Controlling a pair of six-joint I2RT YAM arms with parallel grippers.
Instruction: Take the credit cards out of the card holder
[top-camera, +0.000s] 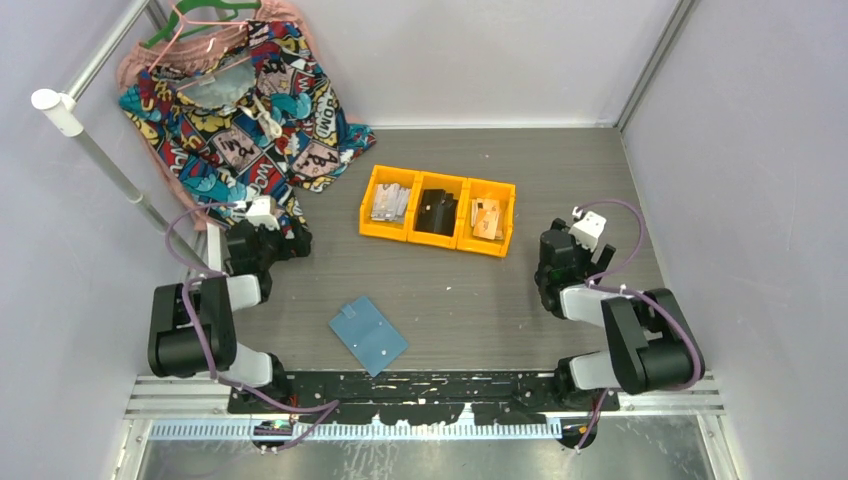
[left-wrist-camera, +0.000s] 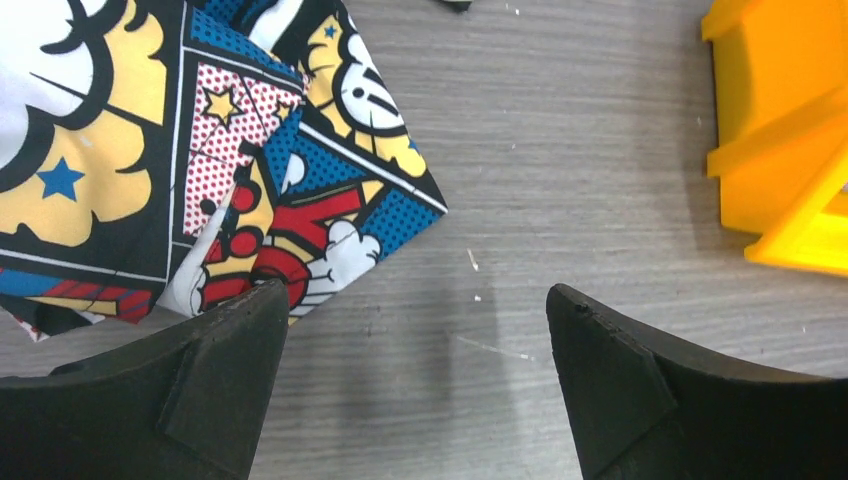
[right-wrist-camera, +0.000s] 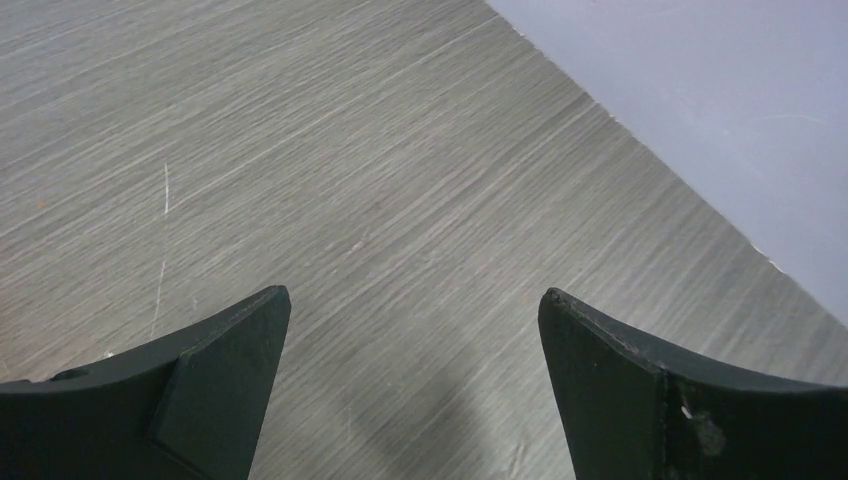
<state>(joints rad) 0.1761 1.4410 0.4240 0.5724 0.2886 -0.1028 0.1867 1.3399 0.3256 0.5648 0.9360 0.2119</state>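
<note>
The blue card holder (top-camera: 367, 334) lies flat and shut on the table near the front, between the two arms, with a small snap dot on its face. No cards show outside it. My left gripper (top-camera: 297, 240) is open and empty, well behind and left of the holder, next to the patterned cloth; in the left wrist view (left-wrist-camera: 417, 305) only bare table lies between the jaws. My right gripper (top-camera: 549, 243) is open and empty at the right, far from the holder; in the right wrist view (right-wrist-camera: 415, 300) it hangs over bare table.
An orange three-compartment bin (top-camera: 438, 210) stands at mid-back, with silvery items, a black case and tan cards inside; its corner shows in the left wrist view (left-wrist-camera: 790, 150). A comic-print garment (top-camera: 240, 110) on a hanger lies back left, its corner also in the left wrist view (left-wrist-camera: 250, 180). Grey walls enclose the table.
</note>
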